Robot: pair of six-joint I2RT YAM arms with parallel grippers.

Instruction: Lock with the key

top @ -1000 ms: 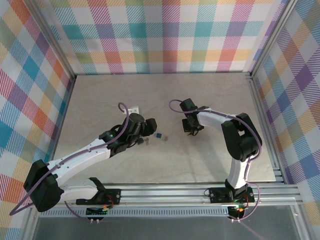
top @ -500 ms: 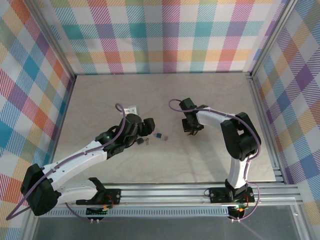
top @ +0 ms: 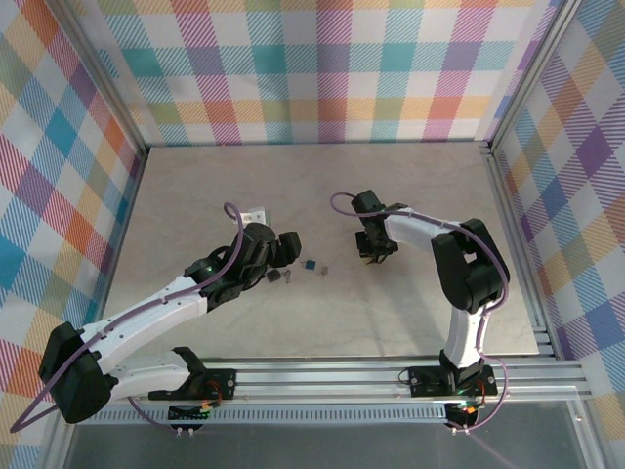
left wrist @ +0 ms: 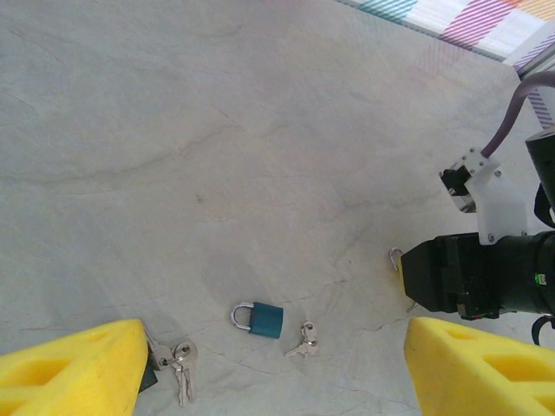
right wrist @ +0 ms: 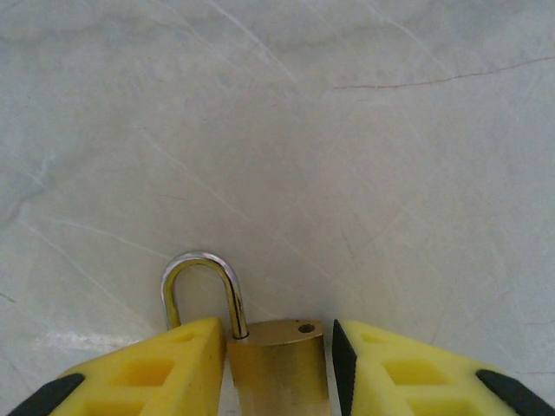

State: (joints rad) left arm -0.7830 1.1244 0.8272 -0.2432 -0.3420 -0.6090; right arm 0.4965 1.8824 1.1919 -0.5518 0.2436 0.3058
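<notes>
Closing on a small brass padlock (right wrist: 277, 364), the right tool (right wrist: 276, 336) is sitting three o'clock of centre. The left tool (left wrist: 273, 342) is gaping wide, empty.

We see a pale, marble-veined table (top: 420, 195); a small white piece (top: 259, 212), too small for us to name, lies on the table left of its middle. Checked cloth in many colours walls the table in: a back wall (top: 322, 68) at its far edge, a left wall (top: 59, 156) and a right wall (top: 581, 156) at its sides; slanting aluminium posts (top: 107, 78) rise from the table's far corners; grooved aluminium rails (top: 332, 376) run along its near edge.
</notes>
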